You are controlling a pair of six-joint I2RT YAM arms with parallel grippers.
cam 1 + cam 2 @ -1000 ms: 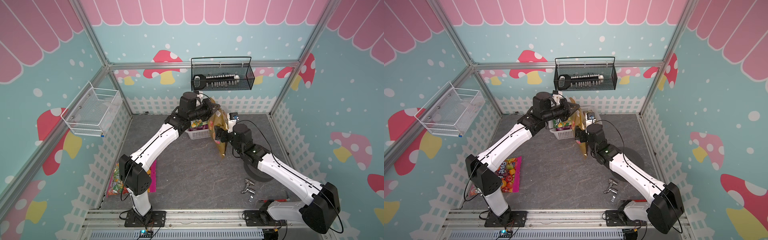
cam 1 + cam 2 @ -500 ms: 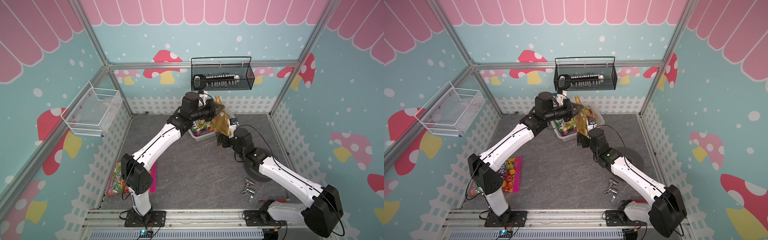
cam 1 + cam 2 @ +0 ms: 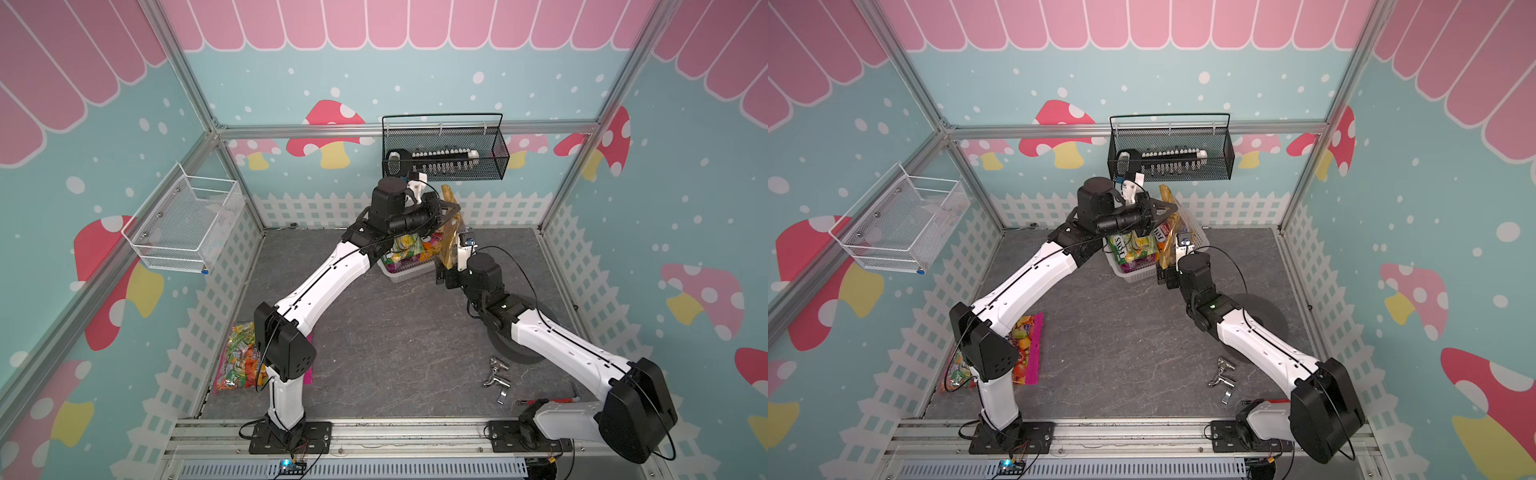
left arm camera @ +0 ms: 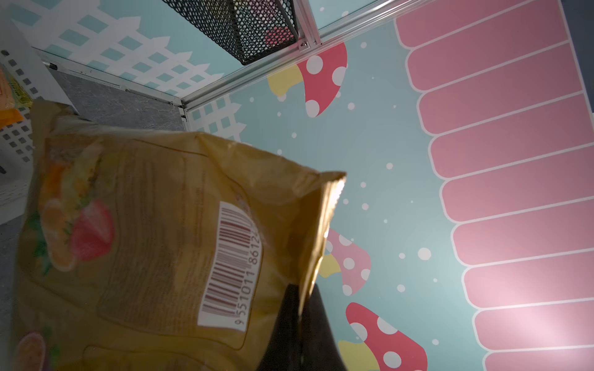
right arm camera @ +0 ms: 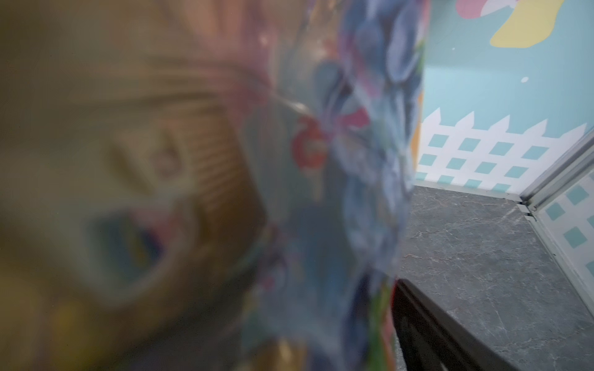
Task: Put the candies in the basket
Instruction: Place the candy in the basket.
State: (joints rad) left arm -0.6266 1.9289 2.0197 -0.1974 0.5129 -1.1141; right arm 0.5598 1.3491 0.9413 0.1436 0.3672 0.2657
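My left gripper (image 3: pixel 451 210) is shut on the top edge of the large gold fruit-printed candy bag (image 3: pixel 450 237), which hangs over the right end of the white perforated basket (image 3: pixel 405 275). In the left wrist view its fingertips (image 4: pixel 289 302) pinch the bag (image 4: pixel 144 241) by the barcode. Green, yellow and purple candy bags (image 3: pixel 1131 247) lie in the basket (image 3: pixel 1133 277). My right gripper (image 3: pixel 441 270) stands open at the hanging bag's lower end. That bag (image 5: pixel 160 160) blurs most of the right wrist view, with one finger (image 5: pixel 427 331) showing. A clear multicoloured bag (image 3: pixel 239 361) lies on the floor at the left.
On the back wall hangs a black wire basket (image 3: pixel 444 153), on the left wall a white wire one (image 3: pixel 187 224). Small metal parts (image 3: pixel 496 378), a black disc (image 3: pixel 511 351) and a red-handled tool (image 3: pixel 548 401) lie at the front right.
My left arm has moved the gold bag only a little to the right, by the basket. The right gripper followed, staying open beside the bag.
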